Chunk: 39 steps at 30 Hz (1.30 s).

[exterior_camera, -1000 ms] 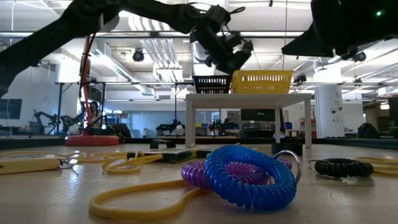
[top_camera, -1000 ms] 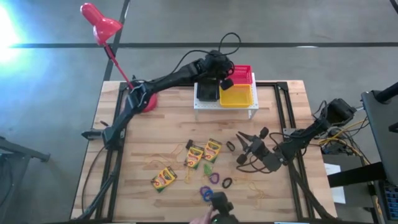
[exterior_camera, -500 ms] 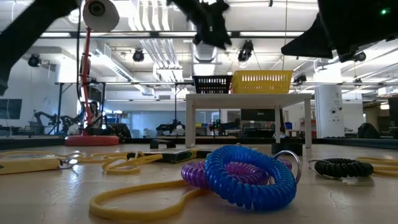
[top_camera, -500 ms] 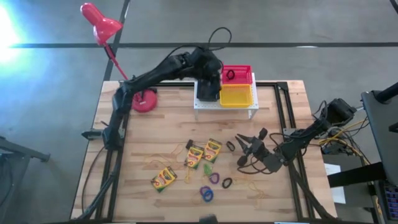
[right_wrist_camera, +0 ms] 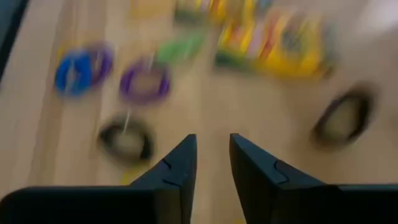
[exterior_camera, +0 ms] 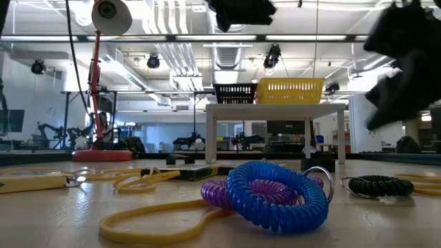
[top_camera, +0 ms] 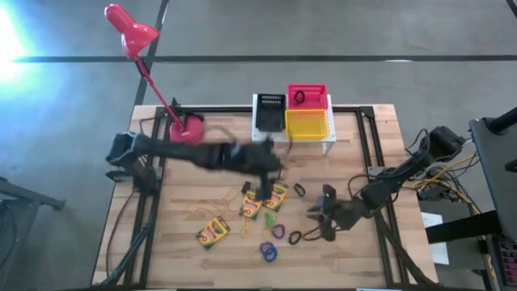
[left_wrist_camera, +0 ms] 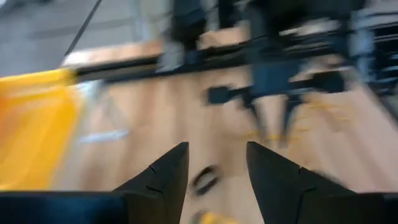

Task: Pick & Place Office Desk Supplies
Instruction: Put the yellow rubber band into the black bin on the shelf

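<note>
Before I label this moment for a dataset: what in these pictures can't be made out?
- Left gripper: smeared by motion in the high view, so the fingertips are lost there.
- Black basket: contents too dark to tell in the high view; only its wall shows in the low view.
- Crayon boxes: print blurred in the right wrist view.
- Right gripper: the low view shows only a dark blur.

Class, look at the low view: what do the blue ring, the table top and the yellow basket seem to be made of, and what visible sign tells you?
Blue ring: likely glossy plastic, coiled like a phone cord, with shiny highlights on each turn.
Table top: wood, pale with a matte look, showing plank lines and grain.
Yellow basket: probably moulded plastic, judging by its uniform colour and fine lattice walls; painted wire cannot be ruled out.
</note>
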{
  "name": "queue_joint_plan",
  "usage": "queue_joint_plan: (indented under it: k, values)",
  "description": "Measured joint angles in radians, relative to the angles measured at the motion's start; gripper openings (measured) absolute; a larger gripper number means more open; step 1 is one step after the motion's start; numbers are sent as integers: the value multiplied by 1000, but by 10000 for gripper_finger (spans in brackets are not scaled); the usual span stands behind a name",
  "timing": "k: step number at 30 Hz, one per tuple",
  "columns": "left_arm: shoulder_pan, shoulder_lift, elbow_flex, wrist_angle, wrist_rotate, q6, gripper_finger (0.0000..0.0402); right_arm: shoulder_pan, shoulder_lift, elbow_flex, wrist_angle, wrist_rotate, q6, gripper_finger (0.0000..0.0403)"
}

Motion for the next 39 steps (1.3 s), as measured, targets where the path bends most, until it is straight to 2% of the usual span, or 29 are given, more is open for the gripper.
queue_joint_plan:
  k: [5, 10, 13, 24, 28, 31, 34, 36, 39]
  values:
    - [-98, 3, -236, 424, 0, 38, 163, 44, 58, 0, 33, -239, -93, 122]
    - [-105, 2, -388, 752, -5, 23, 163, 67, 120, 10, 39, -247, -242, 132]
    - [-90, -6, -410, 821, -14, 10, 163, 67, 171, 9, 37, -244, -294, 129]
    - [-48, -7, -410, 818, -24, -30, 163, 72, 283, 16, 62, -216, -348, 125]
    - [-44, -7, -398, 812, -27, -26, 163, 72, 282, 10, 71, -215, -330, 74]
    - [-45, -29, -391, 764, -26, -18, 163, 71, 268, 6, 67, -216, -245, 24]
    - [-45, -94, -382, 660, -27, 20, 163, 87, 241, 22, 40, -200, -116, 14]
    - [-45, -152, -384, 572, -31, 25, 163, 105, 216, 49, 22, -151, -76, 11]
    - [-48, -236, -386, 397, -30, -23, 163, 137, 177, 103, 61, 54, -81, 8]
